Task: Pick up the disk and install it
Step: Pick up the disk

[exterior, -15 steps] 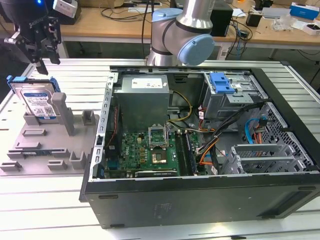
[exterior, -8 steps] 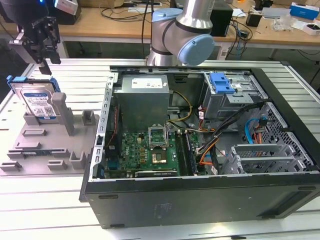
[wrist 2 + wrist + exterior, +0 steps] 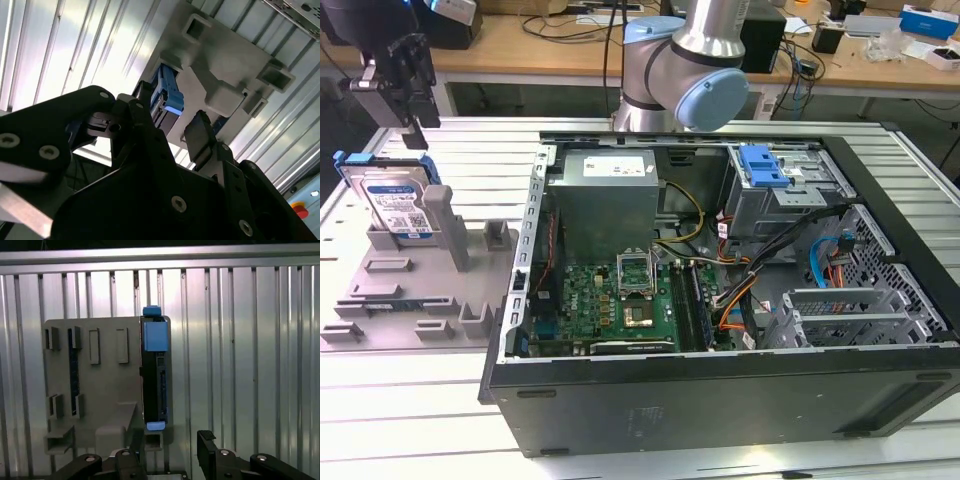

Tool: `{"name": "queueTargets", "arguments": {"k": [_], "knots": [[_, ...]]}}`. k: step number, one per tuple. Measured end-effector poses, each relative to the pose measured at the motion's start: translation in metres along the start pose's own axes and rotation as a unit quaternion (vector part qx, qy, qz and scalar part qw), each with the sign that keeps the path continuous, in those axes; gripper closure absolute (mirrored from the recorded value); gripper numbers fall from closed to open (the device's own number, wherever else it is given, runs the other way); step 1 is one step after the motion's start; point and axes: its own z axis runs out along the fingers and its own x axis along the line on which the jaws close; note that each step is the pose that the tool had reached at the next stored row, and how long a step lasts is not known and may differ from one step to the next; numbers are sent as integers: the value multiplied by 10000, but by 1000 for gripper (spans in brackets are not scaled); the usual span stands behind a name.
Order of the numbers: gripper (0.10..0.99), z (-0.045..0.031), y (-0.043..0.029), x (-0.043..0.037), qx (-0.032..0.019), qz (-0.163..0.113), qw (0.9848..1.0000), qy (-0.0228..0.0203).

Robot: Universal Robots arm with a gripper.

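The disk (image 3: 395, 205) stands on its edge in a grey holder plate (image 3: 410, 300) at the left of the exterior view. The gripper (image 3: 413, 116) hangs just above it, fingers apart, holding nothing. Below is a ribbed aluminium table (image 3: 420, 420) — an open computer case (image 3: 720, 400) fills the middle and right. Behind, at the top, a wooden bench (image 3: 520, 50) carries cables.

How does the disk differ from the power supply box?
The disk stands on edge in the grey holder outside the computer case; the power supply box sits inside it. The disk is slim with a blue frame; the box is bulkier, plain grey. Both carry labels.
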Motion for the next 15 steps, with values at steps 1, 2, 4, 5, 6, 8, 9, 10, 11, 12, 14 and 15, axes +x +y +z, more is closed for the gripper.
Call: {"name": "queueTargets", "arguments": {"k": [1, 2, 4, 5, 6, 8, 9, 10, 11, 12, 14, 15], "knots": [[545, 0, 0, 1, 0, -1, 10000, 3], [545, -1, 0, 0, -1, -1, 10000, 4], [545, 0, 0, 0, -1, 0, 10000, 5], [545, 1, 0, -1, -11, 0, 10000, 5], [545, 0, 2, -1, -45, 1, 10000, 6], [545, -2, 17, -7, -82, 0, 10000, 8], [545, -2, 24, -10, -95, -1, 10000, 9], [545, -1, 37, -12, -112, -1, 9999, 10], [545, -2, 52, -14, -128, -1, 9999, 12], [545, -2, 66, -14, -139, -1, 9999, 13], [545, -4, 118, -14, -166, -1, 9999, 16], [545, -5, 141, -13, -175, -1, 9998, 18]]}}
